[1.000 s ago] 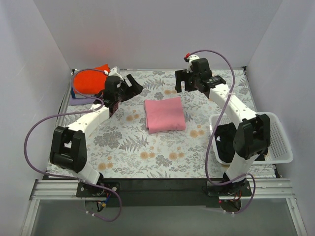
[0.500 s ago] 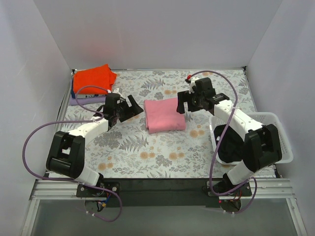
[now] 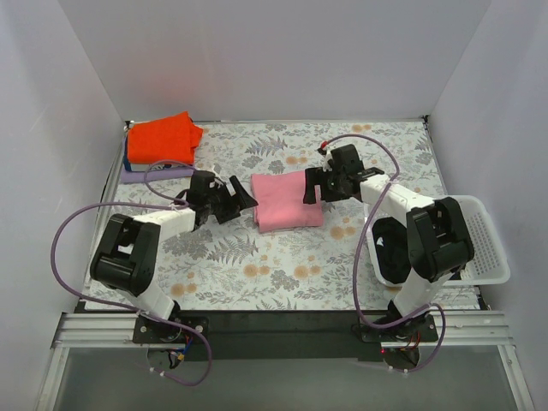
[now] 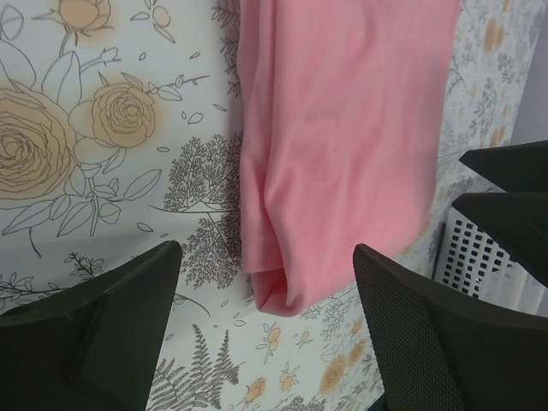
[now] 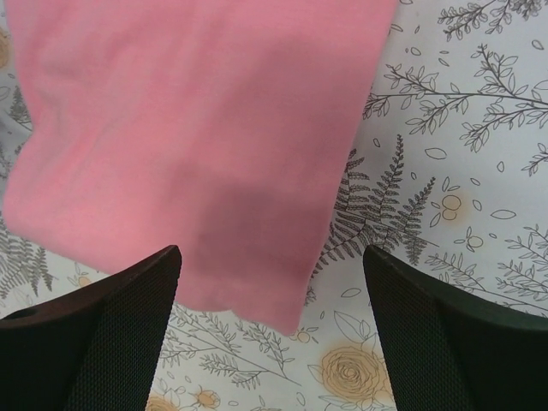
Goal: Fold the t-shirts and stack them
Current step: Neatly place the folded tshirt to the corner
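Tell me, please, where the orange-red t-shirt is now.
In the top view, the orange-red t-shirt lies at the far left corner of the table, beyond the left gripper.

Flowered table cover (image 3: 282, 265): grey ferns and tan roses on white, lying flat. White mesh basket (image 3: 486, 248) sits at its right edge. Plain white walls (image 3: 274, 60) close its left, far and right sides. Black strip (image 3: 282, 324) runs along its near edge; I can't tell the material.
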`<action>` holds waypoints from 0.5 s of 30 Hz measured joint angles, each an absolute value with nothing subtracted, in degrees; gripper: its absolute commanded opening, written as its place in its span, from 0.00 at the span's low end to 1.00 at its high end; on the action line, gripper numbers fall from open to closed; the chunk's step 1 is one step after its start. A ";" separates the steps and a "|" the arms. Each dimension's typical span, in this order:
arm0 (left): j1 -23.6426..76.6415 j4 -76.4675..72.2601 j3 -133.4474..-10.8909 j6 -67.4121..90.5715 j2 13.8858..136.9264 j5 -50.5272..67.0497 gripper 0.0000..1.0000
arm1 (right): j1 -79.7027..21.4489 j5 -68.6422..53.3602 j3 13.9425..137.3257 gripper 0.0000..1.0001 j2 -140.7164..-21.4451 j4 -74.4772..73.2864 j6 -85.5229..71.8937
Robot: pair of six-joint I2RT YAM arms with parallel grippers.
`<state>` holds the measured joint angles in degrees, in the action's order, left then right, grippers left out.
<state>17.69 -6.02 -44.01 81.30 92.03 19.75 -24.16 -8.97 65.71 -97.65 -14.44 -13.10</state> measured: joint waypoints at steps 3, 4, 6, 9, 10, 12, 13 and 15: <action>18.94 -5.10 -45.10 81.80 94.13 18.98 0.81 | -24.16 -8.38 65.71 0.92 -99.96 -14.17 -13.54; 19.44 -4.80 -45.63 81.91 94.63 18.46 0.81 | -24.16 -8.01 65.71 0.92 -100.66 -14.00 -13.65; 20.23 -4.34 -46.63 82.04 95.37 17.63 0.81 | -24.16 -7.20 65.71 0.92 -101.78 -13.72 -13.80; 21.63 -3.53 -48.40 82.13 96.31 15.77 0.82 | -24.18 -5.74 65.71 0.92 -102.76 -13.50 -13.96; 22.11 -3.31 -49.06 82.13 96.77 15.03 0.82 | -24.27 -5.06 65.71 0.92 -102.96 -13.50 -14.02; 23.16 -2.50 -50.30 82.17 97.71 13.17 0.82 | -24.49 -4.23 65.71 0.92 -103.26 -13.32 -14.11; 23.81 -1.76 -51.18 82.30 98.41 12.25 0.82 | -24.51 -3.97 65.71 0.92 -103.50 -13.26 -14.20; 25.08 -0.51 -52.56 82.54 99.96 10.13 0.82 | -24.62 -3.36 65.71 0.92 -104.03 -13.15 -14.39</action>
<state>25.08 -0.51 -52.56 82.54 99.96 10.13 -24.62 -3.36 65.71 -104.03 -13.15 -14.39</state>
